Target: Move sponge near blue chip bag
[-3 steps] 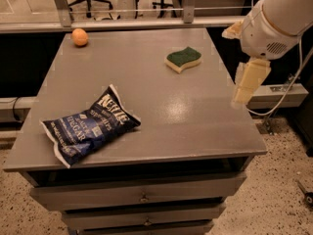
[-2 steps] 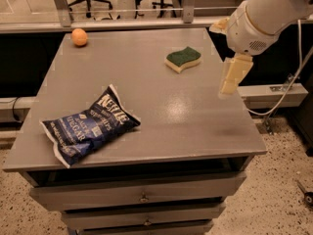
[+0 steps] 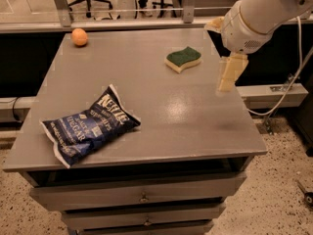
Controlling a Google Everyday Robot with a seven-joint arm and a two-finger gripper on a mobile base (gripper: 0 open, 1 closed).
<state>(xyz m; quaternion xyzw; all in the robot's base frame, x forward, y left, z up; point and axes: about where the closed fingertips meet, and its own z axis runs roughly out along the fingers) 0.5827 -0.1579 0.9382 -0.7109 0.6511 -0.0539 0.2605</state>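
The sponge, dark green on top over pale yellow foam, lies on the grey table at the back right. The blue chip bag, crinkled with white "Kettle" lettering, lies at the front left, far from the sponge. My gripper hangs above the table's right edge, just right of the sponge and a little nearer the front. It is open and empty: one cream finger points down and the other shows at the upper left of the white wrist.
A round orange fruit sits at the table's back left corner. Drawers run below the tabletop. A rail and office chairs stand behind the table. A white cable hangs at the right over speckled floor.
My gripper has moved left and inward from beyond the table's right edge, closer to the sponge. The sponge, the bag and the orange have not moved.
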